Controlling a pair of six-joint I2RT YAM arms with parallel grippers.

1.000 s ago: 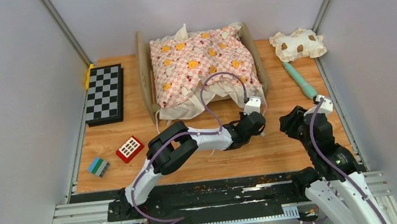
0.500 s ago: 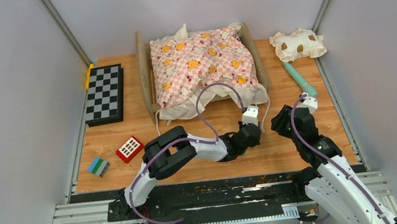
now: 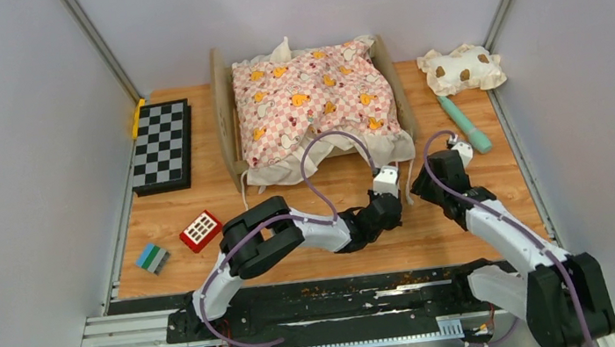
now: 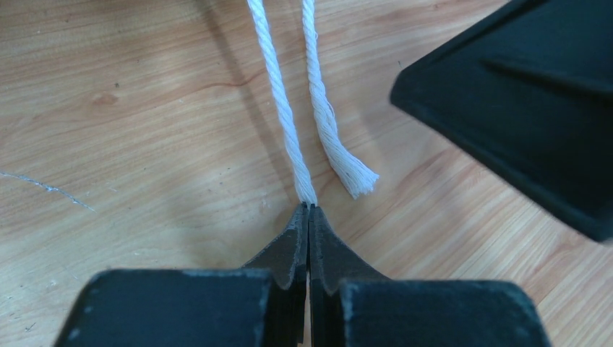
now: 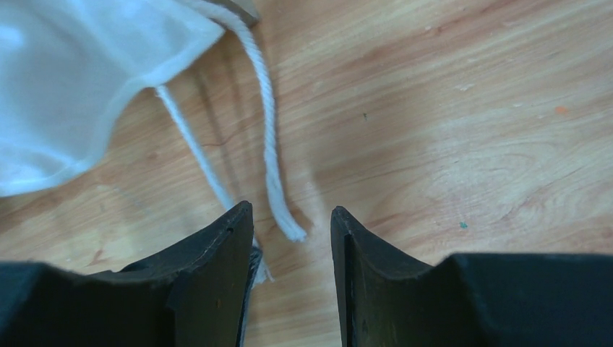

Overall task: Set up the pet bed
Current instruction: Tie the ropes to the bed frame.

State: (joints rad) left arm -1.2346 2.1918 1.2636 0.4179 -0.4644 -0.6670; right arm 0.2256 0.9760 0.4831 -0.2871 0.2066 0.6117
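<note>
The pet bed point(image 3: 225, 122), a light-wood frame, stands at the back centre with the pink checkered cushion point(image 3: 312, 98) lying in it. Two white cords trail from the cushion's near right corner onto the table. My left gripper point(image 3: 399, 201) point(image 4: 309, 208) is shut on the end of one cord point(image 4: 285, 123). The second cord point(image 4: 329, 130) lies loose beside it. My right gripper point(image 3: 419, 184) point(image 5: 289, 213) is open, low over the table, with the loose cord's end point(image 5: 269, 144) still below its fingertips. The spotted pillow point(image 3: 461, 68) lies at the back right.
A chessboard point(image 3: 161, 145) lies at the left with a yellow piece point(image 3: 138, 116) behind it. A red toy point(image 3: 201, 231) and a green-blue block point(image 3: 152, 258) sit at the near left. A teal stick point(image 3: 464, 123) lies right of the bed. Walls close both sides.
My right gripper has come down toward the cords beside my left gripper. My left gripper has drawn back a little toward the near edge, still shut on its cord.
</note>
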